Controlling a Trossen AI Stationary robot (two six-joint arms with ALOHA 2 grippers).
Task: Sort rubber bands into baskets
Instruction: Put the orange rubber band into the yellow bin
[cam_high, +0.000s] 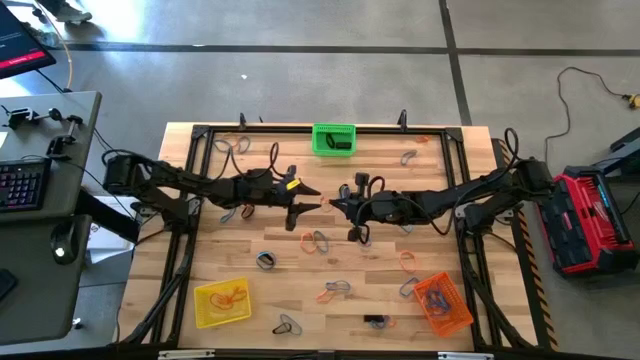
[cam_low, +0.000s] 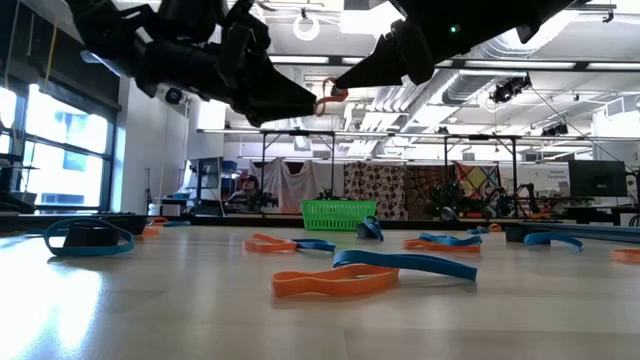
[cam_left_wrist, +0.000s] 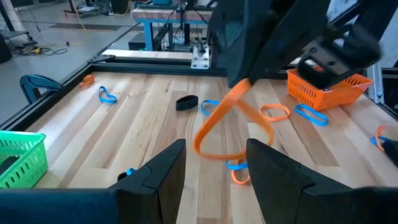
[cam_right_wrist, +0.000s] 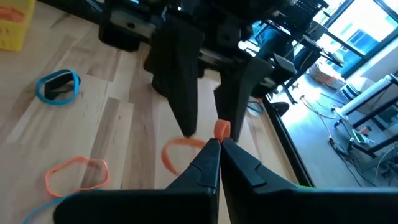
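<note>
Closest to the low camera, an orange band (cam_low: 320, 283) and a blue band (cam_low: 400, 262) lie flat on the table (cam_high: 380, 260), touching each other. More bands are spread around them.

Above the middle of the table, the two arms meet tip to tip. The right gripper (cam_right_wrist: 219, 146) is pinched tight on one orange rubber band (cam_left_wrist: 233, 124), which hangs down in a long droopy loop, off the table. The left gripper (cam_left_wrist: 214, 168) is partly open and has nothing in it. Its two fingers (cam_left_wrist: 155, 180) sit on either side of the hanging loop, just below it.

The band looks very light, thin and floppy. It bends any way and would likely stretch if pulled. It may slip out of a loose pinch. A good place to grab it is on one strand, squeezed flat between the pads.

Nearer the front sit the yellow basket (cam_high: 222, 301) and the orange basket (cam_high: 442, 302). The green basket (cam_high: 333, 139) sits at the far edge.
</note>
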